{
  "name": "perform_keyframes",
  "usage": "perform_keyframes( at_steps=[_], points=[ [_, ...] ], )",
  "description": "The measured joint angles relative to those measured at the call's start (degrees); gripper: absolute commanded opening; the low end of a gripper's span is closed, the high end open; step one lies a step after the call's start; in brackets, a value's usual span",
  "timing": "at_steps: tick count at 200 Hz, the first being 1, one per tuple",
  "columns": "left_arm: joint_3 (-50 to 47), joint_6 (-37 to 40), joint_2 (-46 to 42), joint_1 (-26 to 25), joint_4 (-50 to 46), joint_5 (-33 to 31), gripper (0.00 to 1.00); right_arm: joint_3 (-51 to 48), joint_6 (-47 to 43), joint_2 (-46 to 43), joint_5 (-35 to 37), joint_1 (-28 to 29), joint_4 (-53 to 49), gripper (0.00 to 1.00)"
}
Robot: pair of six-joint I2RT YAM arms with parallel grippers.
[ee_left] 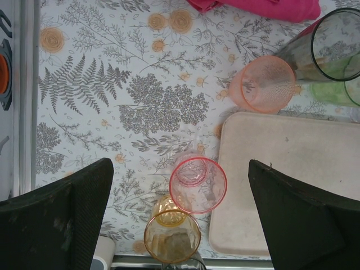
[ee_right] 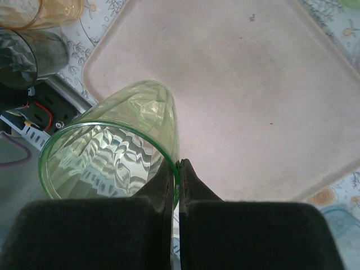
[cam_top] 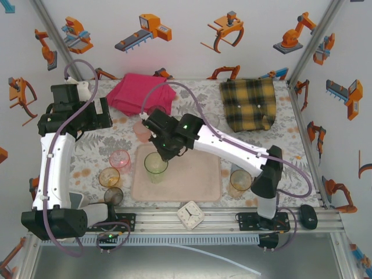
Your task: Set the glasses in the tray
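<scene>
1. Right pincer [ee_right: 175, 179]: closing tight on the rim wall of the pale green, ribbed, transparent tumbler [ee_right: 112, 146], with one finger inside the mouth and one outside.
2. Green tumbler: hanging mouth-up over the left rear part of the large, flat, pale-pink rectangular tray [cam_top: 197, 183]. I cannot tell whether its base is touching the tray.
3. Left pincer [ee_left: 178, 161]: standing wide open and holding nothing. It is hovering behind a pink transparent tumbler [ee_left: 198, 184] and an amber transparent tumbler [ee_left: 171, 236], both standing on the floral tabletop [ee_left: 112, 84] just beside the tray's left edge.
4. Also waiting outside the tray: a peach-pink tumbler [ee_left: 263, 83] near its rear corner, a smoky grey tumbler [ee_right: 28, 53] and a pale blue tumbler [cam_top: 239, 181] to its right.
5. Step in hand (a judgement): setting the green tumbler down.
6. Doing it well means:
   - lowering straight until the base is sitting flat;
   - opening the pincer only then;
   - rising vertically so the inner finger is clearing the rim without tipping the tumbler;
   - choosing a spot close to a corner, since the other tumblers are needing room.
</scene>
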Motion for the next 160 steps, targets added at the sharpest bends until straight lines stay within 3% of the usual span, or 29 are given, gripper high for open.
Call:
perform_keyframes(
  at_steps=[160],
  points=[
    [0.0, -0.6, 0.0, 0.5, 0.2, 0.1, 0.97, 10.0, 0.0, 13.4, -0.6, 5.6, 1.6, 0.00]
  ],
)
